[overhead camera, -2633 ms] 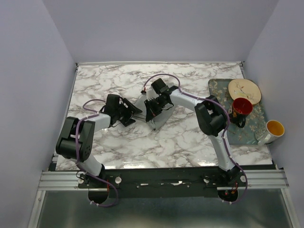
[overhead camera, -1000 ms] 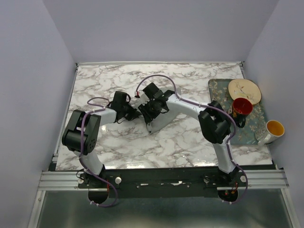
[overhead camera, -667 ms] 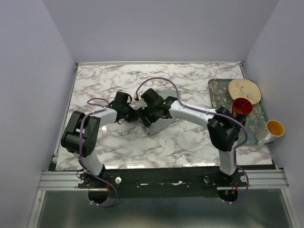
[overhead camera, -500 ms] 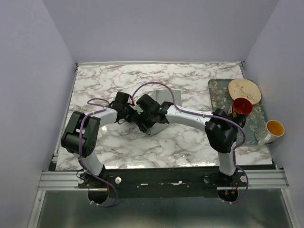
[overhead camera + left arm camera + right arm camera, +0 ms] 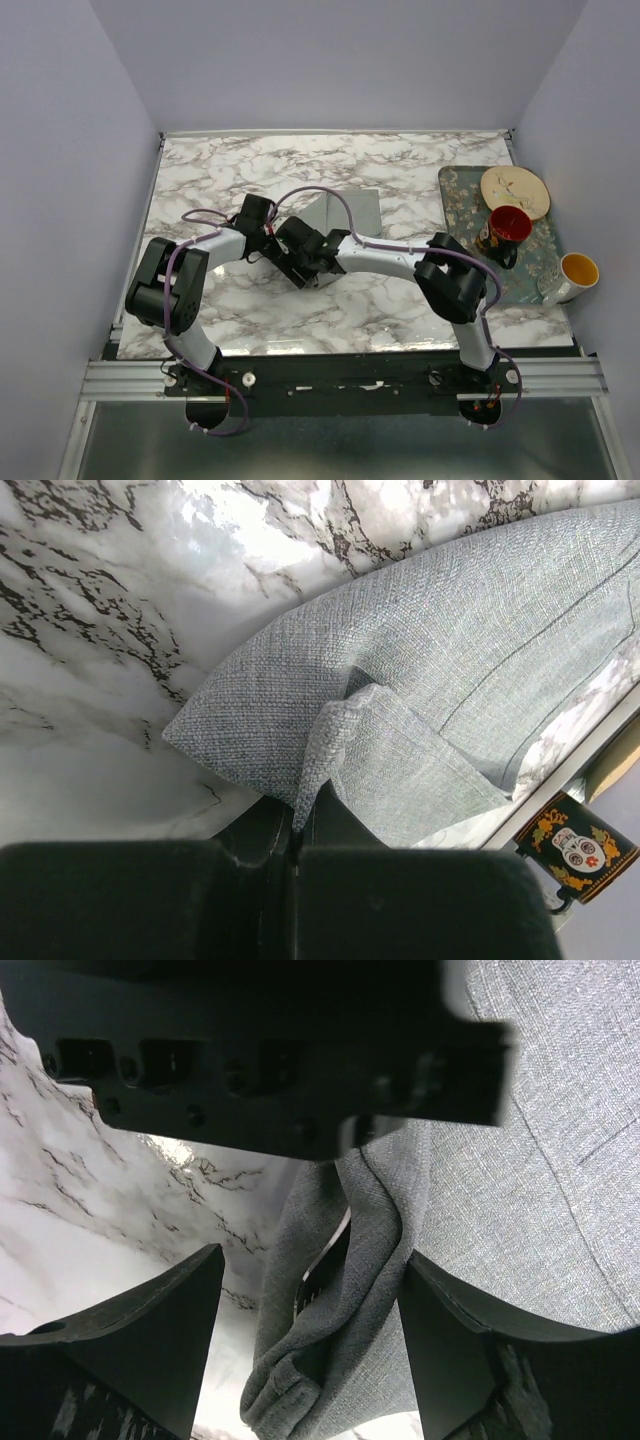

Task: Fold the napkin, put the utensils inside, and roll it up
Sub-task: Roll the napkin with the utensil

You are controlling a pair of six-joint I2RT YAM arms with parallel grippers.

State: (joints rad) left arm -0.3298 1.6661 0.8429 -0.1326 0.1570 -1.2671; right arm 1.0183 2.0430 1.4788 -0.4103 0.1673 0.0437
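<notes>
I see the grey napkin (image 5: 345, 210) lying mid-table on the marble top (image 5: 220, 170), one end flat, the near end bunched into a thick fold (image 5: 345, 1260). My left gripper (image 5: 295, 842) is clamped on a raised corner of the cloth (image 5: 340, 730). My right gripper (image 5: 310, 1260) sits just beside it with its fingers (image 5: 150, 1340) spread wide, straddling the bunched fold. Well off to the right, the floral tray (image 5: 455, 185) carries a plate (image 5: 514, 188) and a dark mug (image 5: 507, 228).

No words or numbers are legible; the mug (image 5: 570, 850) shows only a picture.
</notes>
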